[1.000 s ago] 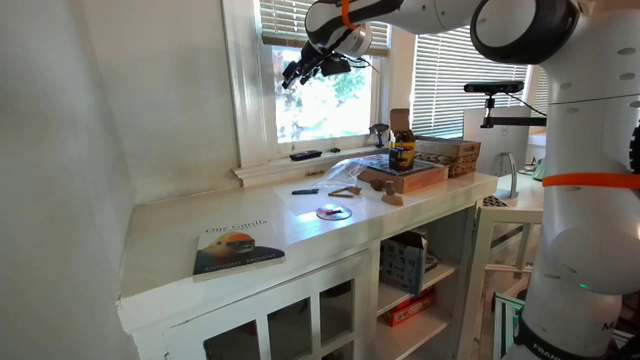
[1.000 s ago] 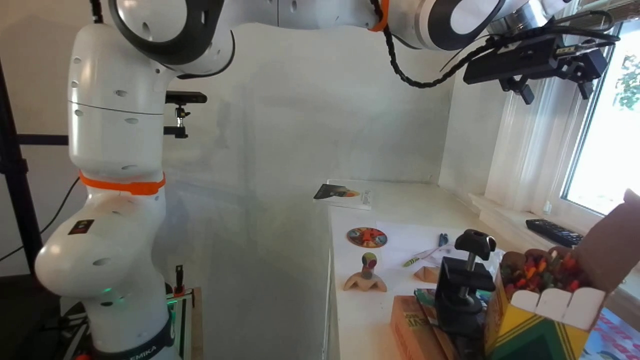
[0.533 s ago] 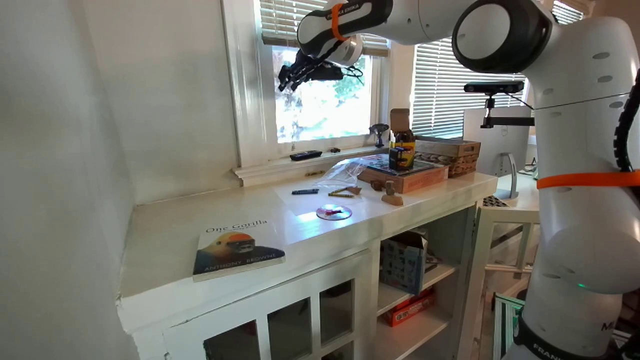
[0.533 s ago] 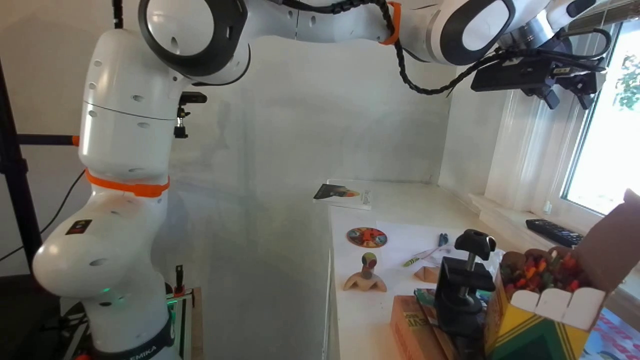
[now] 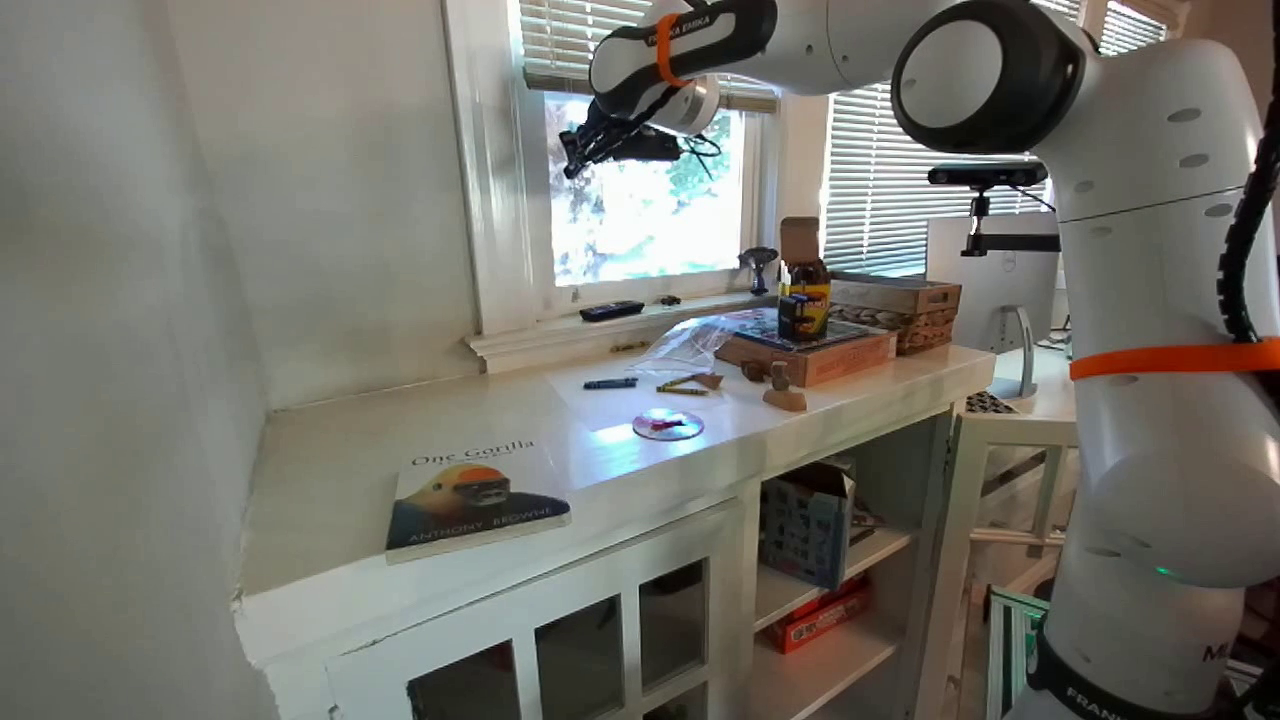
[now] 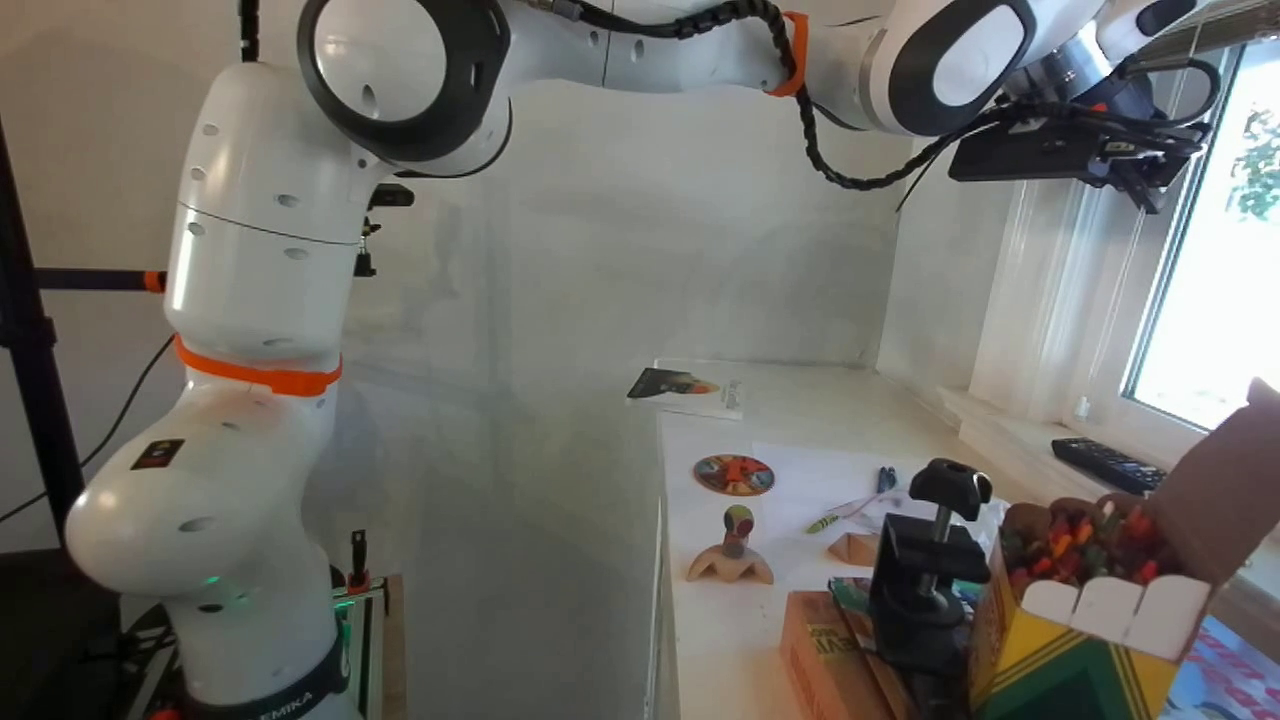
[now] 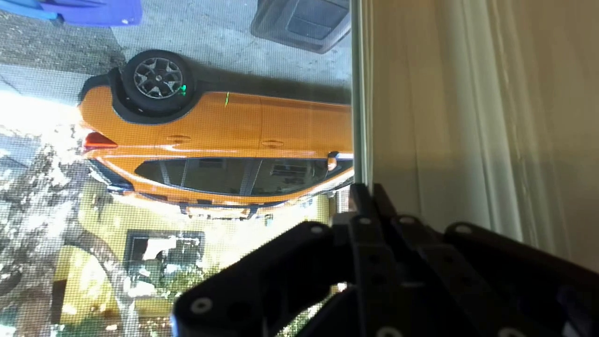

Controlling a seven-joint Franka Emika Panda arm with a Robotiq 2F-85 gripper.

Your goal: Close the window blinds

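Observation:
The white slatted window blinds [image 5: 560, 45] cover the upper part of the window, their bottom rail well above the sill. In an exterior view only their lower edge [image 6: 1240, 28] shows at top right. My gripper [image 5: 571, 171] is just below that rail, in front of the glass near the frame's side. Its fingertips meet in the wrist view [image 7: 369, 191]. A thin pale cord runs down from the fingertips [image 6: 1150, 204] to a small white tassel [image 6: 1083, 407], so the gripper looks shut on the cord. The cord between the fingers is too fine to make out in the wrist view.
The white window frame [image 5: 490, 180] stands beside the gripper. On the sill below lies a black remote [image 5: 612, 311]. A crayon box [image 6: 1090, 640], a black clamp [image 6: 930, 590] and a book [image 5: 478, 495] are on the counter.
My gripper has gone from open to shut. The arm has reached a little further out. The tassel has swung slightly sideways, toward the wall.

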